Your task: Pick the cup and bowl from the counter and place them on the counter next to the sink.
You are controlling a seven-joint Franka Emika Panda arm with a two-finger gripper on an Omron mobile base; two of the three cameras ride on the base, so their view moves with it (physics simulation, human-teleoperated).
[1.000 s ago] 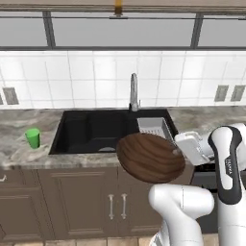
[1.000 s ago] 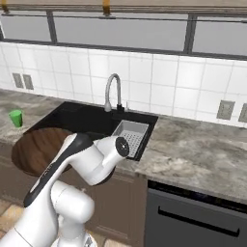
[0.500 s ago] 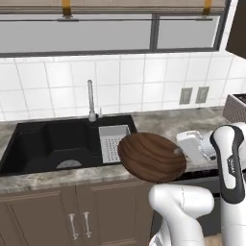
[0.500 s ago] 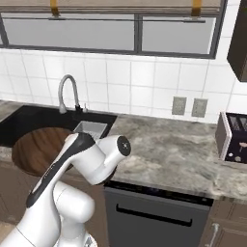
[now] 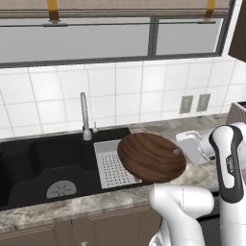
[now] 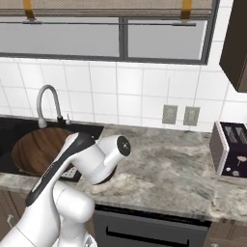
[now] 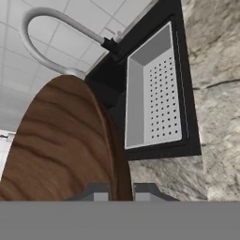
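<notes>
Base motion is the main change: across the last second both base cameras have slid rightward along the table, so the sink (image 5: 57, 163) has drifted from the middle of the left base view toward its left side, and a toaster (image 6: 231, 150) has come into the right base view at the far right. The green cup seen left of the sink a second ago has passed out of the pictures. That shift belongs to the cameras, not to the things.

The bowl (image 5: 151, 156) has kept its place against the arm throughout: the end effector (image 7: 121, 191) is clamped on its rim, one finger (image 7: 96, 191) on each side of the wooden wall in the hand view, and the bowl hangs tilted in the air. It now sits over the sink's right edge, above the grey perforated tray (image 5: 114, 166) and just right of the faucet (image 5: 85, 115).

Bare stone table (image 6: 169, 169) lies right of the sink, between it and the toaster. Judging by this, the carry is close to its end for the bowl; lowering it onto that stretch beside the basin seems the next need, and the cup remains to be fetched.
</notes>
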